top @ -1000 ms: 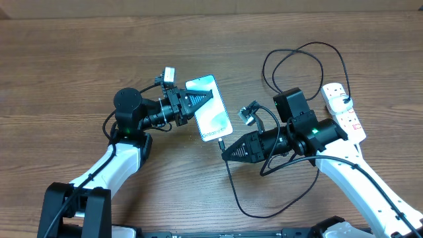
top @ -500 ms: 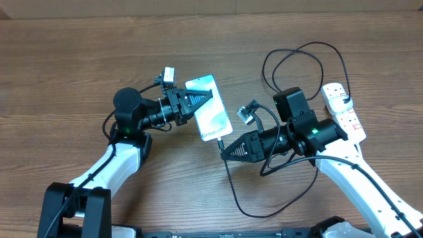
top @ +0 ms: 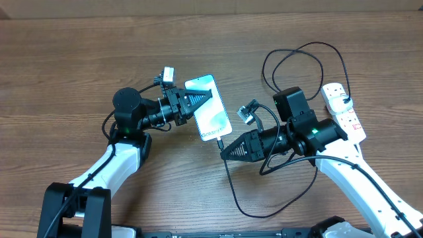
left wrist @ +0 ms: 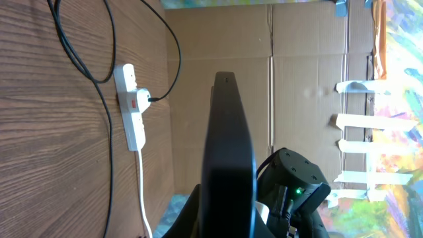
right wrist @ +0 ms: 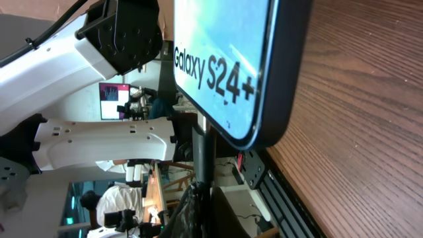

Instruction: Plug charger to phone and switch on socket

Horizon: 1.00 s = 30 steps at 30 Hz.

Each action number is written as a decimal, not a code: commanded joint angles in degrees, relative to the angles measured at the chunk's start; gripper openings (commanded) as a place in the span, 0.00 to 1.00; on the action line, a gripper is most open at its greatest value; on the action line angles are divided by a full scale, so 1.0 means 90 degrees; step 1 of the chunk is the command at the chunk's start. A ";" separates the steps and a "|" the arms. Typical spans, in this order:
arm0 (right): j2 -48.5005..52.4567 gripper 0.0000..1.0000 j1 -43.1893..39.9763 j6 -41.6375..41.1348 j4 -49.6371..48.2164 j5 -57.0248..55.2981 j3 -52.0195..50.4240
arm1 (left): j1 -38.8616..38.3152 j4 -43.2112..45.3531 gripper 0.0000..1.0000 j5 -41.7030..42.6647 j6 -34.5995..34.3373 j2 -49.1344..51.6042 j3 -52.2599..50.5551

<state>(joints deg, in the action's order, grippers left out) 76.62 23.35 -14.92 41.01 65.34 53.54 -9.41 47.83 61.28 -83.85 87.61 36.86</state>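
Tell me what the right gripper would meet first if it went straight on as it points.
Probably the left arm: the right gripper, shut on the charger, points left and slightly down, passing below the phone's lower edge, very close. Nothing else seems to lie between, though depth is unclear.

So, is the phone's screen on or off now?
On. The phone shows a glowing light blue screen reading "Galaxy S24+" in the right wrist view; overhead it looks lit too.

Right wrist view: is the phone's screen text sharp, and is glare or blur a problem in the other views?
Right wrist: the phone looms close, text readable, no glare. Left wrist: phone edge-on, a dark silhouette; far right washed out; socket sharp. Overhead: even light, no harsh glare.
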 commanded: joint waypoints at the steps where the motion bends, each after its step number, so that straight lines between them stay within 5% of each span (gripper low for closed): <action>1: -0.0005 0.04 0.0019 -0.0034 -0.0024 0.0007 0.0005 | -0.0053 0.0075 0.04 0.0172 -0.0027 -0.0012 0.0185; 30: -0.0005 0.04 0.0019 -0.0034 -0.0061 0.0007 0.0005 | -0.0056 0.0073 0.04 0.0175 -0.0323 -0.0012 0.0185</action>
<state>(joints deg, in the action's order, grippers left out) 76.62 23.35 -15.00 40.97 65.36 53.54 -9.41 47.81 61.30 -85.82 87.61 36.86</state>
